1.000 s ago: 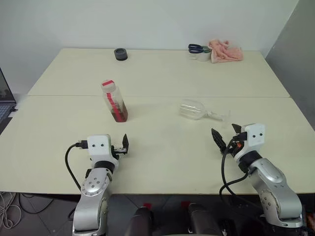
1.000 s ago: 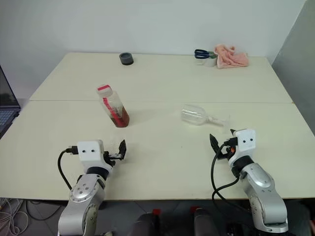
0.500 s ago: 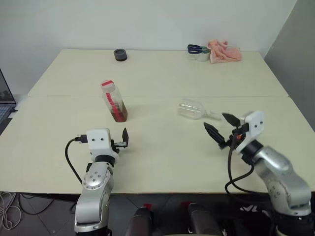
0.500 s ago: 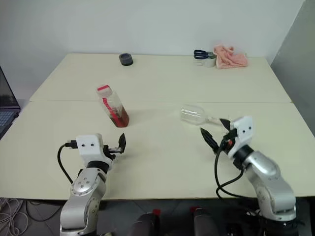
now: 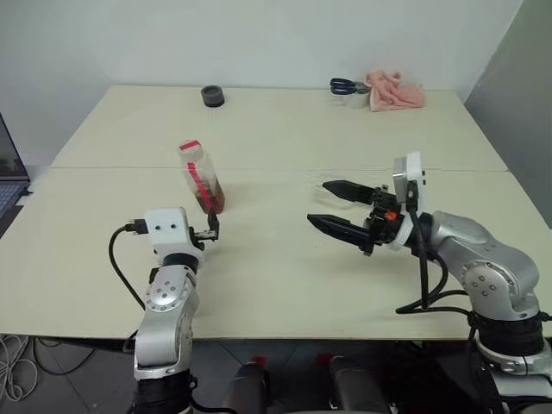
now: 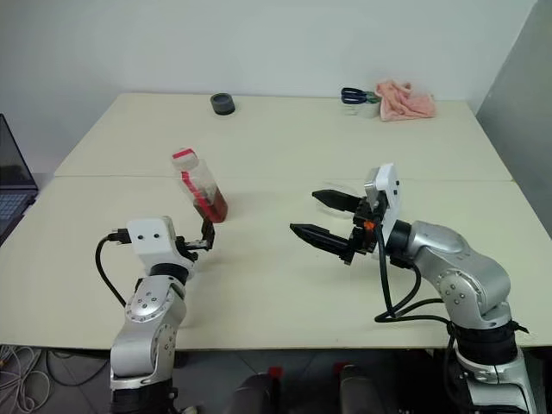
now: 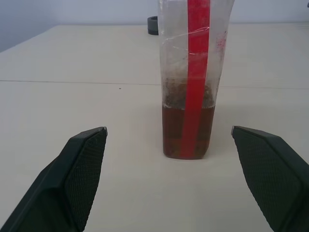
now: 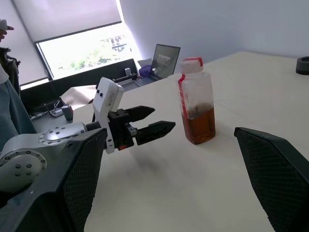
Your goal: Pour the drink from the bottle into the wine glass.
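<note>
A robotics test room in an office-style building: two plain cream tables (image 5: 285, 129) pushed together against a bare white wall (image 5: 259, 39), set up as a workbench for a humanoid's trials. An open laptop (image 8: 165, 59) sits at one side, with more cluttered desks (image 8: 72, 96) beneath a wide window (image 8: 82, 48) half covered by a roller blind (image 8: 67, 17). A person in light clothing (image 8: 9, 96) stands by those desks. Loose props line the tables' far edge: a dark roll of tape (image 5: 212, 96), blue-handled scissors (image 5: 343, 85) and a crumpled pink cloth (image 5: 395, 90). Cables trail on the floor (image 5: 13, 362) below.
</note>
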